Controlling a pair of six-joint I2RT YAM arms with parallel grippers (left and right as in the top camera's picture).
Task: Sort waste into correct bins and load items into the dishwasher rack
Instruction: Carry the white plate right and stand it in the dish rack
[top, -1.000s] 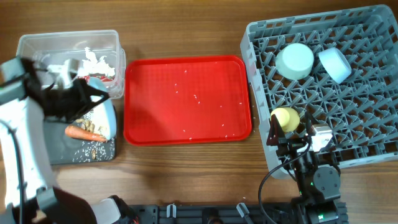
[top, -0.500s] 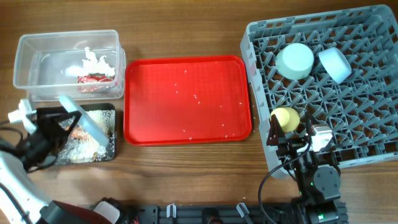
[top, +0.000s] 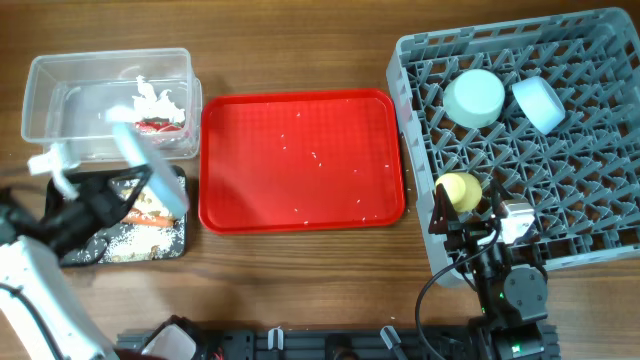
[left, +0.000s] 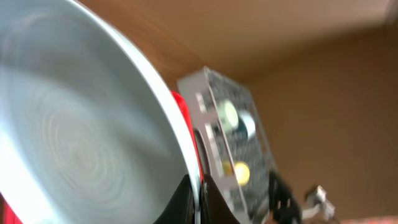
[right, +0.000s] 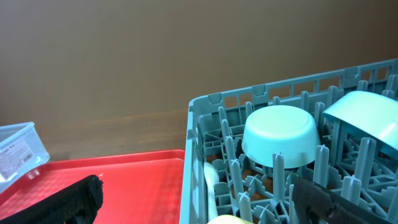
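Observation:
My left gripper is shut on the rim of the pale blue plate and holds it on edge, tilted, over the black tray. In the left wrist view the plate fills the left half of the frame, with the fingers clamped on its edge. The carrot stub and beige crumbs lie in the black tray. White tissue and the red wrapper lie in the clear tub. My right gripper is open at the front left corner of the dishwasher rack.
The rack holds the pale green bowl, the pale blue bowl, the yellow cup and the white spoon. The red serving tray, with a few specks on it, lies between the bins and the rack.
My left arm rose a little over the black tray with the plate. The plate went from lying over the black tray to standing on edge, then rose a little to the right. The right arm stayed still.

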